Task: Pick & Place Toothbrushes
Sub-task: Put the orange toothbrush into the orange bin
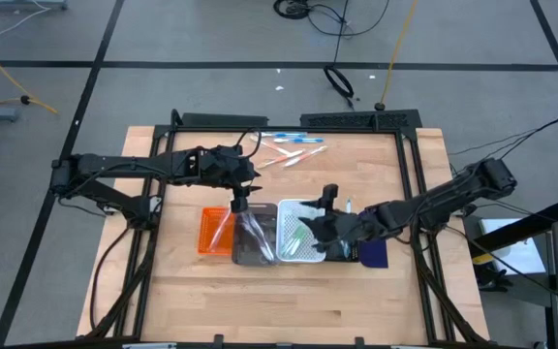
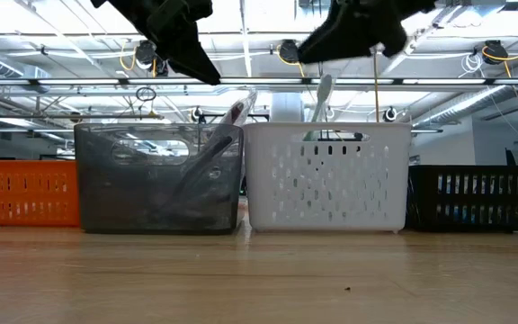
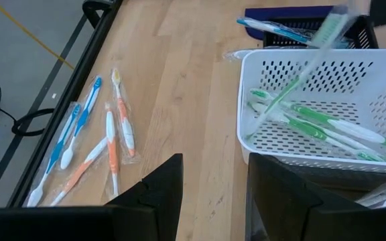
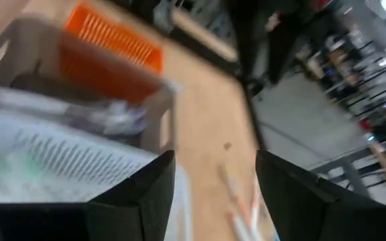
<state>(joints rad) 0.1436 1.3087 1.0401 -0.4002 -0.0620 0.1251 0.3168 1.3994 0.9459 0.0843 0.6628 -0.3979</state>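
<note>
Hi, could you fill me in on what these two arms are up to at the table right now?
They are sorting toothbrushes into trays. The right hand hangs open over the white tray, where a green toothbrush is blurred above the green ones already inside. The left hand is open above the grey tray, holding nothing. Several loose toothbrushes still lie on the table behind the trays.

No text, label, brand, number or sign can be read in any of the views. The toothbrushes (image 3: 86, 144) in their clear wrappers show no legible print, and the white tray (image 2: 327, 175), the grey tray (image 2: 156, 178), the orange tray (image 2: 23, 191) and the black tray (image 2: 475, 198) carry no markings. Nothing is written on the desk (image 1: 289, 291), and the room behind it shows no readable sign.
</note>
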